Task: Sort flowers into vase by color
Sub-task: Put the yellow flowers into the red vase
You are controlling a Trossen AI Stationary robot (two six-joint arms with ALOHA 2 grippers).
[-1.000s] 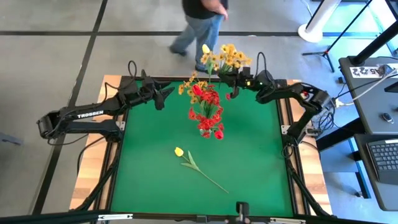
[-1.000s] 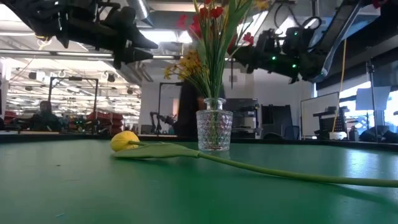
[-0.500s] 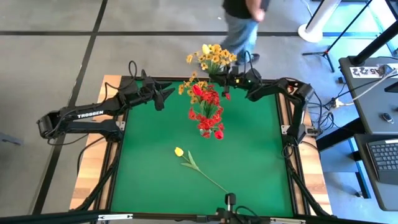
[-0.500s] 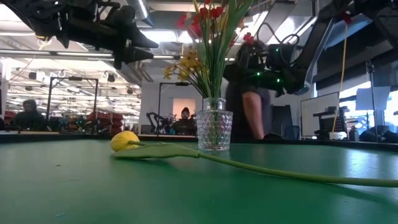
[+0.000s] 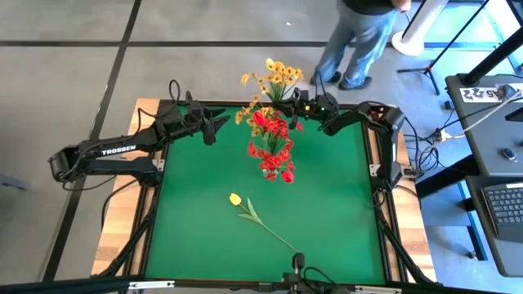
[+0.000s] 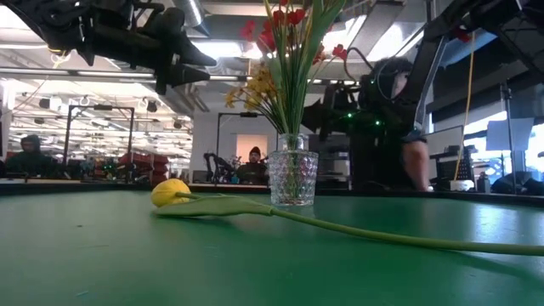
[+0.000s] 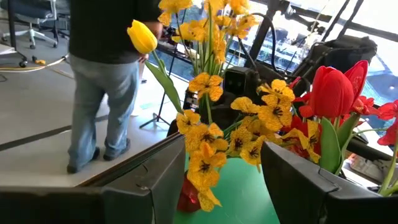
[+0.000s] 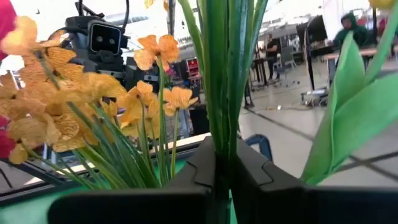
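A glass vase [image 6: 293, 177] stands mid-table with red tulips and sprays [image 5: 271, 145] and one yellow-orange spray [image 5: 245, 114] in it. My right gripper [image 5: 301, 104] is at the far edge, just right of the vase, shut on a bunch of yellow flowers [image 5: 276, 76]: yellow-orange sprays and one yellow tulip [image 7: 143, 36]. One yellow tulip [image 5: 235, 198] lies flat on the green mat, its stem [image 5: 274, 233] running toward the near right. My left gripper [image 5: 219, 124] hovers open, left of the vase, with the blossoms in front of it. My right gripper [image 8: 222, 165] pinches several green stems [image 8: 221, 93] of the yellow bunch between its two fingers. The fingers come level from the table's right and lie across the stems. The bunch is lifted clear and stands about upright, its blossoms above the fingers.
A person [image 5: 364, 33] walks on the floor beyond the table's far right corner. The green mat [image 5: 196, 220] has wooden borders and arm mounts on both sides. A desk with a keyboard [image 5: 502, 204] stands right of the table.
My right gripper has moved toward the table's left along the far edge, carrying the yellow bunch closer to the vase, and its arm has folded in. The person behind the table has walked from left to right.
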